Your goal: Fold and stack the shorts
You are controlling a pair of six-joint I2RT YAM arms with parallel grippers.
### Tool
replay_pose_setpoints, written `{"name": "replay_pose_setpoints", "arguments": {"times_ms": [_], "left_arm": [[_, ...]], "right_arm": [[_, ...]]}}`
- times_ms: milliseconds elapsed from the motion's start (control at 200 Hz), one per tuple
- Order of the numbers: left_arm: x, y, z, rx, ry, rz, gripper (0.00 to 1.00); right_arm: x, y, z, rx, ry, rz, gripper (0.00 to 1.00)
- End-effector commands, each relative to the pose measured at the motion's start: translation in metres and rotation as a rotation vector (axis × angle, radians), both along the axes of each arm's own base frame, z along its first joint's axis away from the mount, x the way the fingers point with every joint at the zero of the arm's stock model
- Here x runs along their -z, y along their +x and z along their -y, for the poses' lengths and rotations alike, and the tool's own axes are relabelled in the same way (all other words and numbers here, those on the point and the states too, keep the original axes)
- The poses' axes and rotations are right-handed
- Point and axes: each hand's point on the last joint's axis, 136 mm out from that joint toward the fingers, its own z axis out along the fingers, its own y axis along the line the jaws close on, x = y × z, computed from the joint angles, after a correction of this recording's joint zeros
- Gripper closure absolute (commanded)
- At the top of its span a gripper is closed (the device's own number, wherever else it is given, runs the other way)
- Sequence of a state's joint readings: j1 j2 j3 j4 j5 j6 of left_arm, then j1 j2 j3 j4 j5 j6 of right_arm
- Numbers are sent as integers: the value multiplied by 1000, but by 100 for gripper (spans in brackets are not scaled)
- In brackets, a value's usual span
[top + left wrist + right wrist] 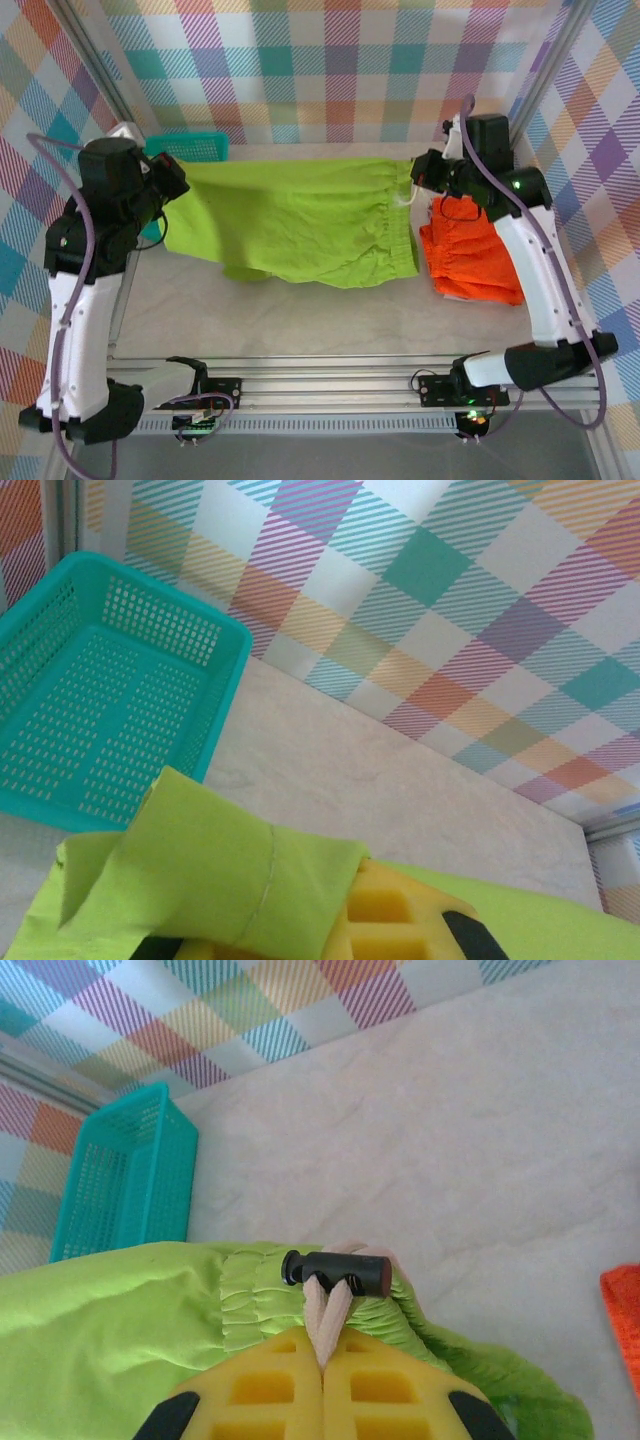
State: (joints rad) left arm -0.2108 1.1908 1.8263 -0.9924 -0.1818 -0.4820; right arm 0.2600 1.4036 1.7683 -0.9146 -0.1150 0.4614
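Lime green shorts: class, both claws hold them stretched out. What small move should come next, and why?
Probably lower both together, laying the lime green shorts flat on the table for folding: left claw pinches one end, right claw the waistband, cloth unfolded beside the orange shorts.

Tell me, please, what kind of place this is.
Most likely a robot test cell, not a home: plaid backdrop walls on a metal frame, two arms bolted to a rail, and lime green shorts held up between them.
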Motion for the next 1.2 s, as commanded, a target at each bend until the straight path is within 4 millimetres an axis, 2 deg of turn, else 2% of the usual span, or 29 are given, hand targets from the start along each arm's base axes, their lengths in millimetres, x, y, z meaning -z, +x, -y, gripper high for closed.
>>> {"name": "replay_pose_setpoints", "arguments": {"times_ms": [0,135,240,265,315,380,425,490,605,675,700,755,825,905,1065,1135,1195], "left_arm": [[-16,35,-2,-32,35,42,100],[-36,86,5,-46,50,75,100],[-66,115,11,-41,45,134,100],[-74,119,13,-35,42,153,100],[-97,119,15,-24,23,219,100],[-130,109,16,-8,-12,322,100],[-143,102,15,-7,-33,369,100],[-154,91,17,13,-50,405,100],[-141,80,28,92,-53,385,100],[-121,74,32,121,-47,343,100],[-108,75,34,128,-43,313,100],[-93,62,35,151,-41,297,100],[-62,47,39,192,-39,253,100],[-24,28,48,263,-46,208,100],[69,-7,52,279,-105,13,100],[93,-21,49,266,-110,-43,100],[105,-33,42,241,-95,-71,100]], "right_arm": [[-21,37,8,30,-41,85,100],[-50,81,-2,4,11,156,100],[-91,100,-9,-34,107,235,100],[-107,100,-10,-48,133,271,100],[-132,99,-11,-73,179,329,100],[-161,92,-4,-78,222,409,100],[-175,87,5,-61,234,450,100],[-182,82,16,-32,231,485,100],[-157,82,24,-28,196,468,100],[-133,83,25,-32,176,432,100],[-121,83,25,-39,169,412,100],[-97,80,23,-60,154,377,100],[-66,71,21,-79,148,335,100],[-28,55,17,-109,152,275,100],[56,7,8,-151,212,66,100],[87,-19,4,-168,237,-26,100],[106,-38,3,-170,244,-86,100]]}}
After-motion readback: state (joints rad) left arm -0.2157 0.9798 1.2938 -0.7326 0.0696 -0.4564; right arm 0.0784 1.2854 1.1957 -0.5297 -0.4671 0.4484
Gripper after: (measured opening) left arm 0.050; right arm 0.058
